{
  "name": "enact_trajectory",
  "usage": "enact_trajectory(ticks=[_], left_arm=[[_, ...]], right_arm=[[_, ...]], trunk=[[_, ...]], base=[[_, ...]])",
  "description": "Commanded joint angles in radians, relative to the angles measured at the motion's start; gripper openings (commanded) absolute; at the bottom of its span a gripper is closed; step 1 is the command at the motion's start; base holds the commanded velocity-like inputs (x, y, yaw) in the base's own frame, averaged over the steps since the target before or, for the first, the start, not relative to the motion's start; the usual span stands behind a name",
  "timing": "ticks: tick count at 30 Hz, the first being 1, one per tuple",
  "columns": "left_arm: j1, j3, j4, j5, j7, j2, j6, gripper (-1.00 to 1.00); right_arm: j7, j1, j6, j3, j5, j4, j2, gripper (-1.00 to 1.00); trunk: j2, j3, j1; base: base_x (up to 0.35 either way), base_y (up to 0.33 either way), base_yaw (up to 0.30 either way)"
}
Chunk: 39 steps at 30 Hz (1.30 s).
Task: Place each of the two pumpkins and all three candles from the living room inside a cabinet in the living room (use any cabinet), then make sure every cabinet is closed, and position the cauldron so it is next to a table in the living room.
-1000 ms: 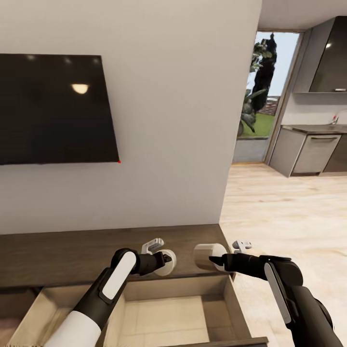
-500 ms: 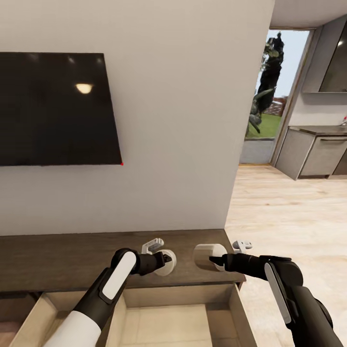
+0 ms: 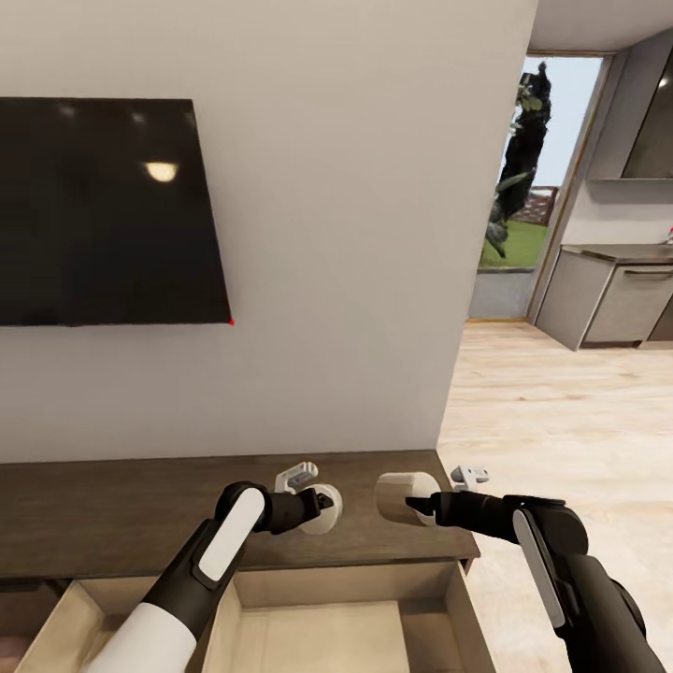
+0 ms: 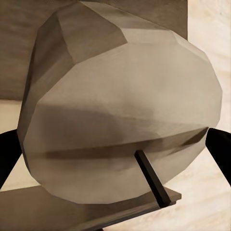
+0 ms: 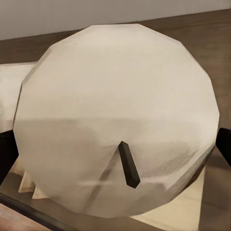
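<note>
Candles are held one per pincer over the cabinet (image 3: 112, 514) top. The left pincer (image 3: 322, 505) is pinched on a white candle (image 3: 324, 509), seen huge in the left wrist view (image 4: 120, 110) with dark fingers (image 4: 7, 154) at both sides. The right pincer (image 3: 411, 505) is clamped on the other candle (image 3: 404, 495), wick (image 5: 129, 164) facing the right wrist camera (image 5: 115, 120). Just below and nearer the robot, an open drawer (image 3: 308, 626) with a pale inside is seen; nothing can be made out in the visible part. The cabinet's right end (image 3: 458, 533) sits right by the held candle, with open wood floor (image 3: 561, 421) beyond and a TV (image 3: 103, 210) on the wall above.
</note>
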<state>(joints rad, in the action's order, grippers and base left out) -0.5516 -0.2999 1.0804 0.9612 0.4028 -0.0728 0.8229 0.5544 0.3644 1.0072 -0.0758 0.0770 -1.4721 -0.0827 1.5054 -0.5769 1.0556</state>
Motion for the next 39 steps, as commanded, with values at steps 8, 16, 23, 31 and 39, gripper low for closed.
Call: enact_trajectory(ticks=[8, 16, 23, 31, 39], left_arm=[[-0.001, -0.006, 0.001, 0.011, 0.01, 0.0, 0.001, -1.0], [-0.001, -0.007, 0.001, 0.011, 0.01, 0.0, 0.001, -1.0], [-0.001, -0.007, 0.001, 0.011, 0.01, 0.001, 0.001, -1.0], [-0.001, -0.007, 0.001, 0.011, 0.01, 0.0, 0.001, -1.0], [-0.001, -0.006, 0.001, 0.011, 0.01, 0.001, 0.001, -1.0]], right_arm=[[-0.002, 0.001, 0.008, -0.002, 0.01, -0.002, 0.0, -1.0], [-0.002, 0.001, 0.007, -0.001, 0.01, 0.001, 0.0, -1.0], [-0.002, 0.001, 0.007, -0.001, 0.01, -0.002, 0.0, -1.0], [-0.002, 0.001, 0.008, -0.001, 0.01, -0.002, 0.0, -1.0], [-0.002, 0.001, 0.009, -0.001, 0.01, -0.004, 0.0, -1.0]], trunk=[[0.001, -0.001, 0.0], [0.001, -0.001, 0.0], [0.001, -0.001, 0.0], [0.001, -0.001, 0.0], [0.001, -0.001, 0.0]], base=[[0.034, -0.034, 0.0], [0.058, -0.12, 0.0], [0.017, -0.054, 0.0], [0.071, -0.002, 0.0], [0.002, 0.0, 0.0]])
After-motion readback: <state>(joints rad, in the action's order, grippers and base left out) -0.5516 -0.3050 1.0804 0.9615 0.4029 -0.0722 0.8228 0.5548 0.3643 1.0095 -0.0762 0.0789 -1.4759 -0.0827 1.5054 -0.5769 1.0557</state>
